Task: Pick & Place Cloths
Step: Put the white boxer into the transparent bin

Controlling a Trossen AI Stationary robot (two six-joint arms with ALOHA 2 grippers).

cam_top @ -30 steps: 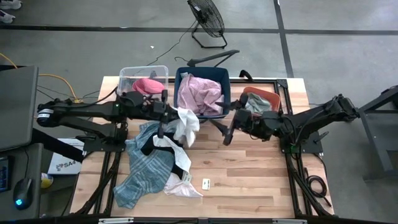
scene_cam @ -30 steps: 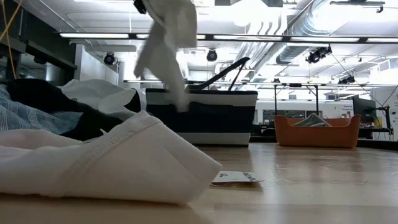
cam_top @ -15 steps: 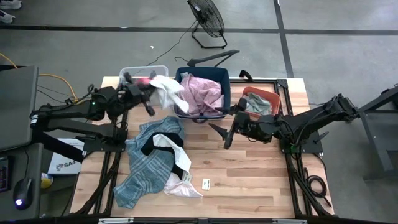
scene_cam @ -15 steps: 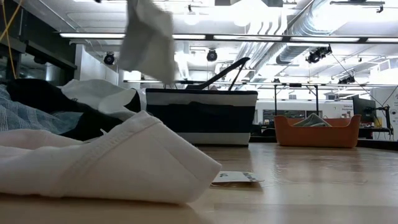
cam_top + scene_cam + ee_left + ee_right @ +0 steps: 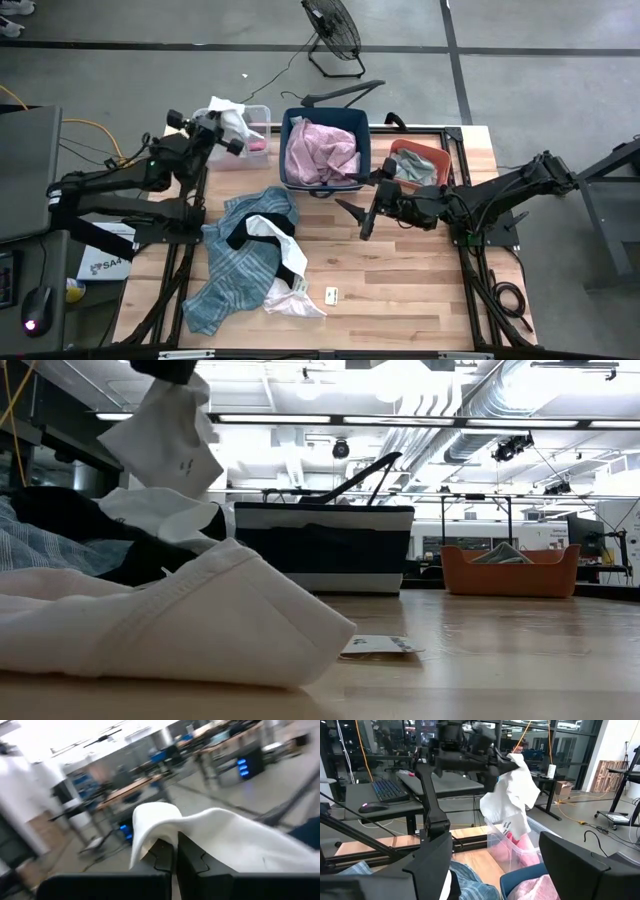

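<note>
My left gripper (image 5: 207, 124) is shut on a white cloth (image 5: 226, 112) at the table's far left, above the clear bin (image 5: 262, 112), which holds a pink-red cloth (image 5: 254, 143). The low view shows the white cloth (image 5: 165, 442) hanging high at the left. My right gripper (image 5: 352, 218) hovers open over the table's middle, holding nothing. A teal plaid cloth (image 5: 235, 265) lies heaped on the table's left half, with a white, black-trimmed cloth (image 5: 283, 250) on it. A mauve-pink cloth (image 5: 322, 150) fills the blue bin (image 5: 366, 150). My left gripper pinches the white cloth's upper part (image 5: 165, 827) between its two shut fingers, which lie about level. The cloth drapes over the fingertips and hangs below them (image 5: 512, 800), slack. It is clear of the table and above the clear bin (image 5: 520, 840).
An orange bin (image 5: 436, 155) at the far right holds a grey-green cloth (image 5: 413, 168). A small white paper tag (image 5: 331, 294) lies near the front edge. Bare wood shows on the table's right half. A fan (image 5: 333, 30) stands on the floor beyond the table.
My left gripper has swung from beside the blue bin toward the table's far left corner, rising a little and turning about. It stays shut on the white cloth, which has travelled with it, lifted clear, and now hangs over the clear bin.
</note>
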